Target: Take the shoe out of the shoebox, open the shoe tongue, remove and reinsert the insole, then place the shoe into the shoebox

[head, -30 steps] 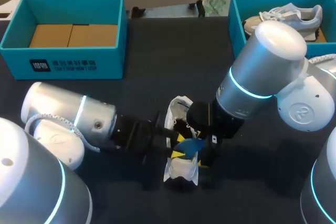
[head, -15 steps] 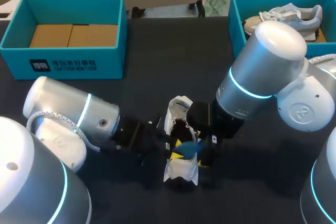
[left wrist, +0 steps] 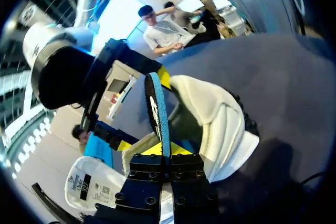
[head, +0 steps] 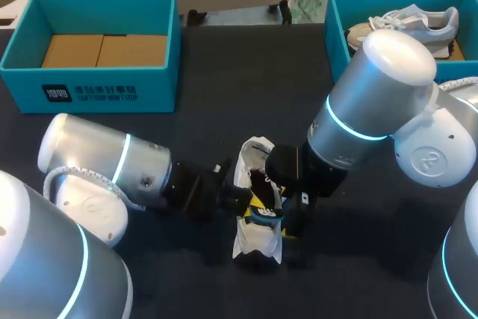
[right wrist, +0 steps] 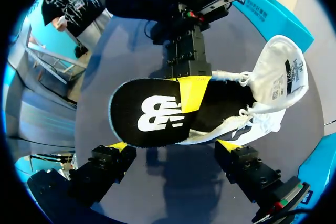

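Insole point(right wrist: 152, 114), pinched by left gripper point(left wrist: 166, 150), shows its face most clearly in right wrist view; right gripper point(right wrist: 173, 145) gapes wide.

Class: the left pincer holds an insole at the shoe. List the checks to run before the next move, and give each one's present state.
1. Left pincer shut on the insole: ok. The insole's edge is clamped between its fingers.
2. Tongue pulled open: ok. It is folded back, clear of the opening.
3. Insole seated in the shoe: not ok. Much of it lies outside the opening.
4. Right pincer steadying the shoe: not ok. It is open and not clamping the shoe.
5. Shoebox open to take the shoe: ok.
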Controlling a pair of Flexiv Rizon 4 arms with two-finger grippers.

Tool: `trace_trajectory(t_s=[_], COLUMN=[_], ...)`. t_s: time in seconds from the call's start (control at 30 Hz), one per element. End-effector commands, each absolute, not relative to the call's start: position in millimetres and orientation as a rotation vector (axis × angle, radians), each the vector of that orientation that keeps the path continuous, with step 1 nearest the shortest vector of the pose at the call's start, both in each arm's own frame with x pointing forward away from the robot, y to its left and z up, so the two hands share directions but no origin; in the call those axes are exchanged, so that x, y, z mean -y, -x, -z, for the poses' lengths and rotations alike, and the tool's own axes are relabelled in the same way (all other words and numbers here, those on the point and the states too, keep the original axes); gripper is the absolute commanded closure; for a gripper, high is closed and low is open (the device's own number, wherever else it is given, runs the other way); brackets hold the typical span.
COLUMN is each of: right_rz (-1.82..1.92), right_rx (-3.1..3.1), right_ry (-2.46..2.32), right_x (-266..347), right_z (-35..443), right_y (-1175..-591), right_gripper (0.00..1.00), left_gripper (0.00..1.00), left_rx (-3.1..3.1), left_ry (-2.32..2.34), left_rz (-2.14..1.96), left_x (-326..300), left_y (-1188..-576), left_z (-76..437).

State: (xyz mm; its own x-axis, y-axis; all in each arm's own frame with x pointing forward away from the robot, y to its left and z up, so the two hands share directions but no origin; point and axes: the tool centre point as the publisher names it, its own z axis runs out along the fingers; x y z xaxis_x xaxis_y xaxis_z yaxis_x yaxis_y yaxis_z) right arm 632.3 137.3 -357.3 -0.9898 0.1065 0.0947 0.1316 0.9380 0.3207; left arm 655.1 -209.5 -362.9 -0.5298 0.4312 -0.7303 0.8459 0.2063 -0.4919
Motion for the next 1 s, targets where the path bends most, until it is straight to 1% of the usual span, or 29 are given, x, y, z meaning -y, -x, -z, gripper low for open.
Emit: trace_trajectory(t_s=[0.03, 0.13, 0.33, 0.4, 0.47, 0.57, 0.87, 1.0], right_rz=[0.508, 0.508, 0.508, 0.508, 0.508, 0.508, 0.508, 0.508], right_rx=[3.019, 3.019, 3.019, 3.019, 3.019, 3.019, 3.019, 3.019], right_ry=[0.186, 0.186, 0.186, 0.186, 0.186, 0.186, 0.186, 0.186], right_x=[-138, -138, -138, -138, -138, -138, -138, -138], right_z=[358, 358, 358, 358, 358, 358, 358, 358], right_y=[-632, -632, -632, -632, -632, -632, -632, -632], right_gripper=[0.00, 0.00, 0.00, 0.00, 0.00, 0.00, 0.00, 0.00], left_gripper=[1.00, 1.00, 1.00, 0.83, 0.78, 0.76, 0.75, 0.71], left_rx=[-2.025, -2.012, -2.048, -2.067, -2.077, -2.086, -2.137, -2.188], left_ry=[-1.204, -1.208, -1.165, -1.133, -1.122, -1.115, -1.114, -1.136], left_rz=[1.195, 1.166, 1.265, 1.329, 1.363, 1.388, 1.478, 1.520], left_x=[215, 215, 215, 213, 212, 210, 209, 209], left_y=[-659, -661, -656, -655, -654, -652, -646, -641], left_z=[373, 373, 363, 359, 356, 350, 342, 338])
